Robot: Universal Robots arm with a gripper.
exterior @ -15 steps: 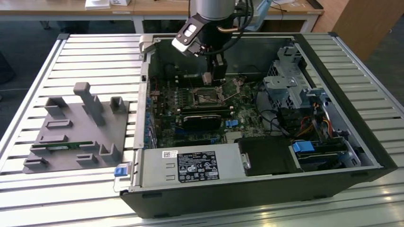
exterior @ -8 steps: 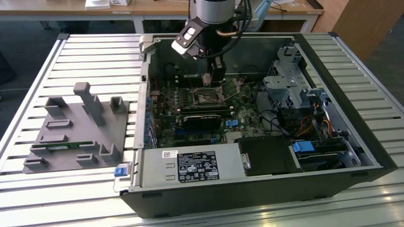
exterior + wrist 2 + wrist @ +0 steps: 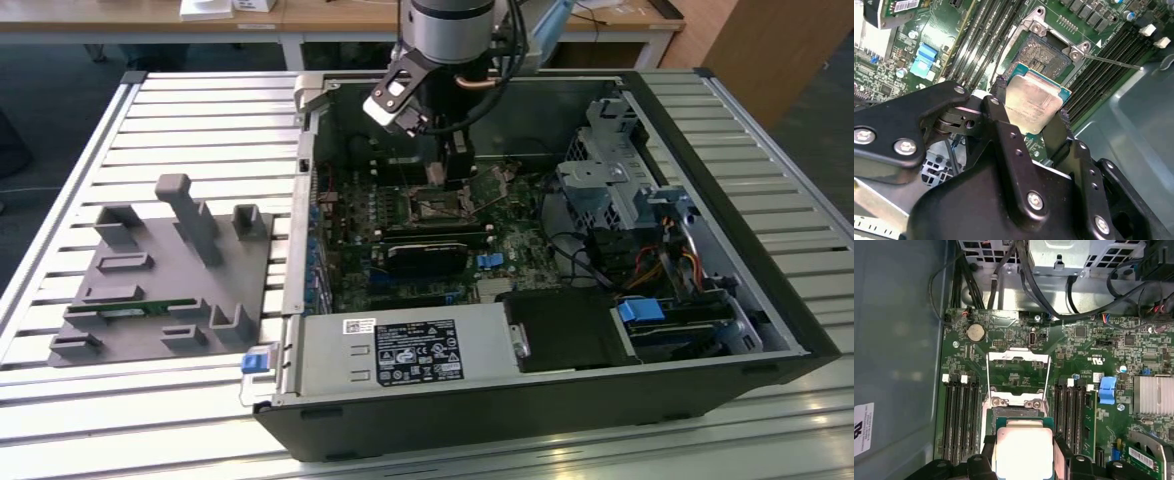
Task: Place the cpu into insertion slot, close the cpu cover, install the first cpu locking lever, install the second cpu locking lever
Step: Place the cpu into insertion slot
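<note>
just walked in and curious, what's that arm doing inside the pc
The robot arm's gripper is down inside the open computer case with the cpu pinched between its fingers. It holds the chip over the socket on the green board. The socket is bare and its metal cover is flipped open, so the chip is not seated yet.

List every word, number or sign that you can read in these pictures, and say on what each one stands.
Nothing can be read for certain.
Black label on the grey box: print too small.
White sticker on the case wall: too blurred.
cpu top: faint print, unreadable.
Board: white marks too small.
</note>
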